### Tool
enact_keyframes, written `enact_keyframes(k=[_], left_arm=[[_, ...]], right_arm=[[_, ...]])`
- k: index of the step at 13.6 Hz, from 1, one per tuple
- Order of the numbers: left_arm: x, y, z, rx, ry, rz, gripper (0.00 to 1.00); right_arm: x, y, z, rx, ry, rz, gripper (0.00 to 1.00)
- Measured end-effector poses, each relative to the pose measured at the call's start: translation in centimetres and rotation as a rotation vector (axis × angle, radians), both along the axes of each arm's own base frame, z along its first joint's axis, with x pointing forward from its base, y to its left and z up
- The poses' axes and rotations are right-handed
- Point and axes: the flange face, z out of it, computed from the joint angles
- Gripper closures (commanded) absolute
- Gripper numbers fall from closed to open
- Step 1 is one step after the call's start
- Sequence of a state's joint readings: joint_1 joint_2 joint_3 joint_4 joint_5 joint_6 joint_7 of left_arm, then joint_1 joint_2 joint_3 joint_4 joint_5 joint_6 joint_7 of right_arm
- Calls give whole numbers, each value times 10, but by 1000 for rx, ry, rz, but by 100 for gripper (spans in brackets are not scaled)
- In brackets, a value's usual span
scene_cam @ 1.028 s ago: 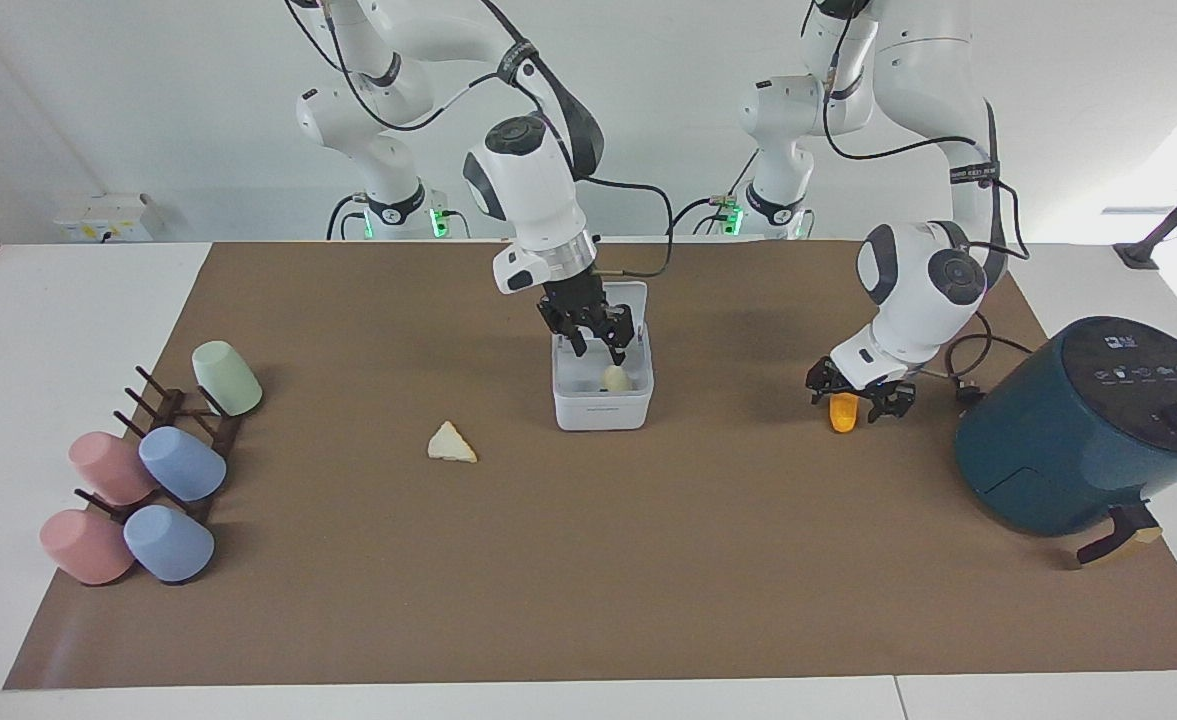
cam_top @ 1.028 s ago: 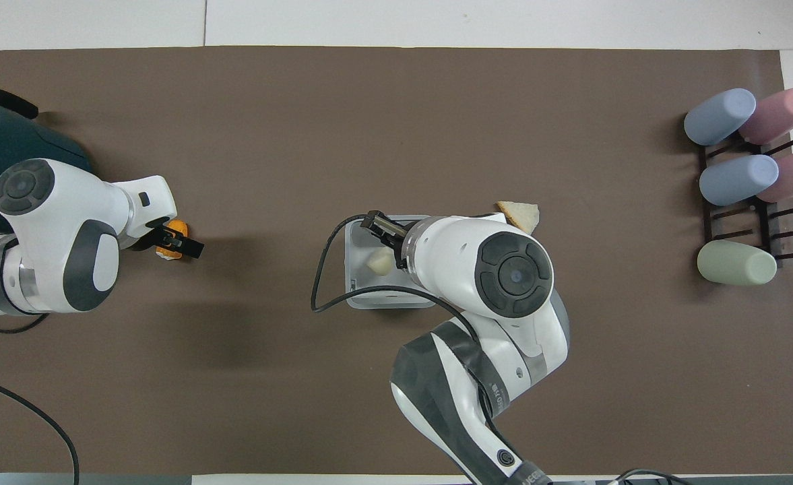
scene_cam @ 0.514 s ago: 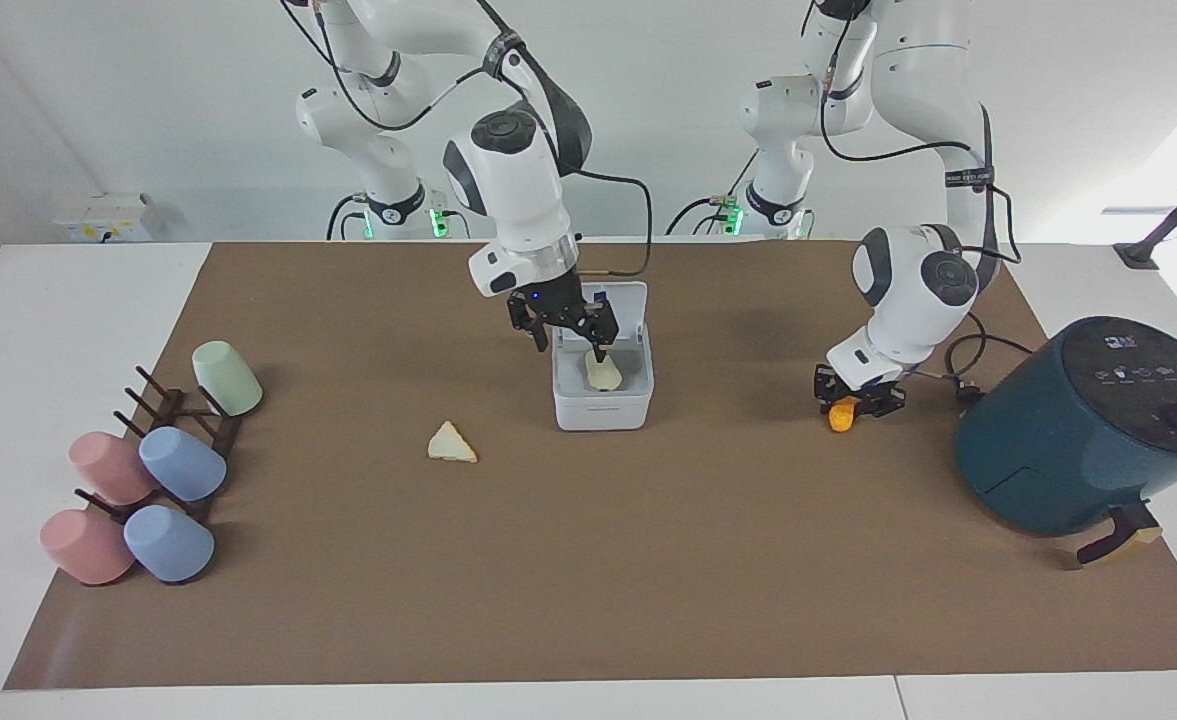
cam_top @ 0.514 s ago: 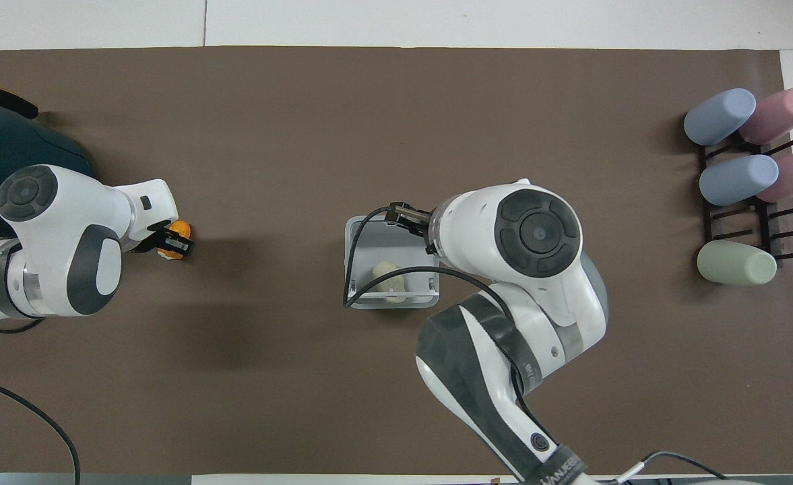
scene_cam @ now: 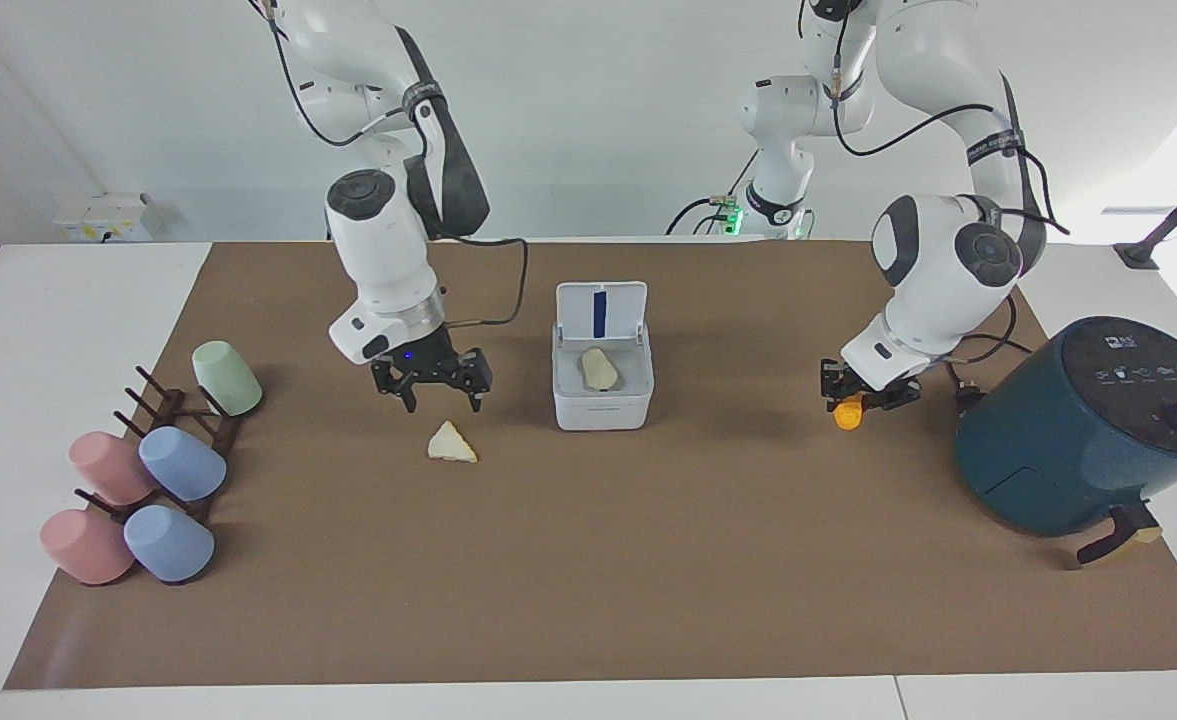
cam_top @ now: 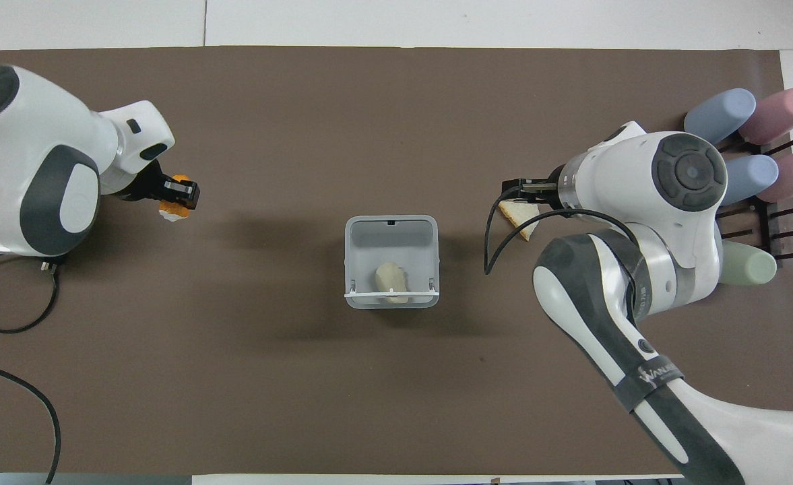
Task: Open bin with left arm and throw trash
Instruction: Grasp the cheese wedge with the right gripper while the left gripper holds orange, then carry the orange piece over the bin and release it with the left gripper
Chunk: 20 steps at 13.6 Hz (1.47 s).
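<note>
Left clamps orange, right spread over wedge

Left gripper pinches the orange chunk beside the air fryer; right gripper hangs spread above the cream wedge. The bin stands open holding the yellow lump; its front label is unreadable.

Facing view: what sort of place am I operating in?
Probably a robotics lab bench dressed as a kitchen: a brown mat on a white table, a teal air fryer, pastel cups on a rack, bare white walls.
</note>
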State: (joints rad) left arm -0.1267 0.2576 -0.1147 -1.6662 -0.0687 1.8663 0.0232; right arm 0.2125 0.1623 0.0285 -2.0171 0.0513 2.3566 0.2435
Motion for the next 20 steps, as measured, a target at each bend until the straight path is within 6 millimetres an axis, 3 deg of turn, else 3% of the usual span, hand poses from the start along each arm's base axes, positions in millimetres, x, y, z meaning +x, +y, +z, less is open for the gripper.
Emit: enact_keyframes(k=[1,3,5,7,10,14,15,17,18,20], left_arm=[[3,-39,24,-6,1,37,100],[-6,-117,37,-23,-10,64,100],[-32,-190,25,-35,-13,45,100],[-59,-239,8,-47,-29,7,100],[-92,-269,-21,-56,-48,-45,100],[-117,-276,-46,-41,-36,-73,100],[-120,-276,-51,-39,-34,-74,4],[-121,-275,-53,-37,-34,-73,0],[-120,-274,-52,-38,-37,-71,0],[-117,-269,-43,-42,-47,-62,0]], right_arm=[[-1,-3,-12,-10,6,38,0],[0,-6,-36,-27,10,128,0],[5,-8,-63,-36,9,173,0],[7,-5,-90,-37,15,184,0],[4,-3,-109,-39,26,193,0],[0,12,-110,-38,27,220,0],[-1,14,-109,-38,27,224,5],[-1,15,-109,-38,27,225,88],[-1,15,-109,-38,27,225,100],[0,13,-107,-39,23,223,100]])
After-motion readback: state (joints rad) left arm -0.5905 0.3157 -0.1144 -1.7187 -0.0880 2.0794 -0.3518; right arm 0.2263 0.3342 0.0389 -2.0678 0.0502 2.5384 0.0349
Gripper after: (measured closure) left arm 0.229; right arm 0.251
